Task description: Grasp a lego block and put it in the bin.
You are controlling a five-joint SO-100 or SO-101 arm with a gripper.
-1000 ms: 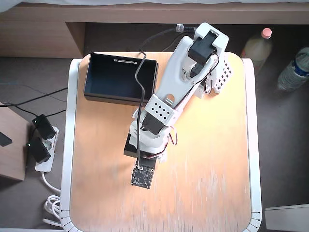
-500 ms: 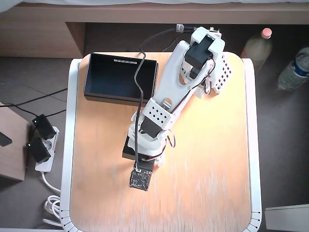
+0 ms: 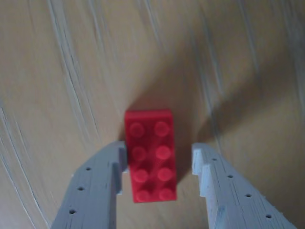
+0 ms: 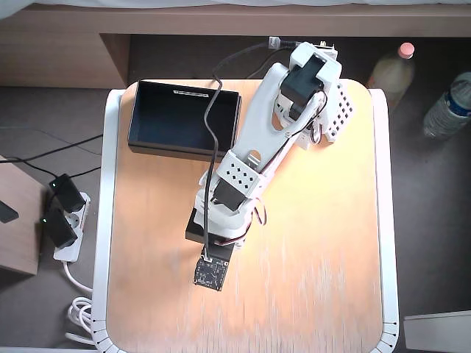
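The gripper [image 3: 159, 162] reaches into the wrist view from the bottom edge with its two pale grey, hole-dotted fingers [image 3: 95, 186] spread apart, and the lego block [image 3: 150, 155] lies flat on the wooden table [image 3: 57, 71] between them, studs up, its long side running along the fingers. The left finger's tip sits right against the block's left side, or so near I cannot tell if it touches; the right finger's tip stands clear of the block with a strip of bare wood showing between. The far end of the block sticks out past both fingertips, and its near end lies down between the fingers. This view shows nothing of the bin. In the overhead view the white arm [image 4: 268, 125] stretches from its base at the far side of the table [image 4: 316, 279] down toward the middle, and the wrist and its small camera board [image 4: 209, 273] cover the gripper and the block completely, so neither can be seen from above. What this view does give is the bin [image 4: 184, 143]: a shallow black box with a white label strip on its far long edge, standing well away from the gripper at the table's far left corner, its dark floor looking empty.
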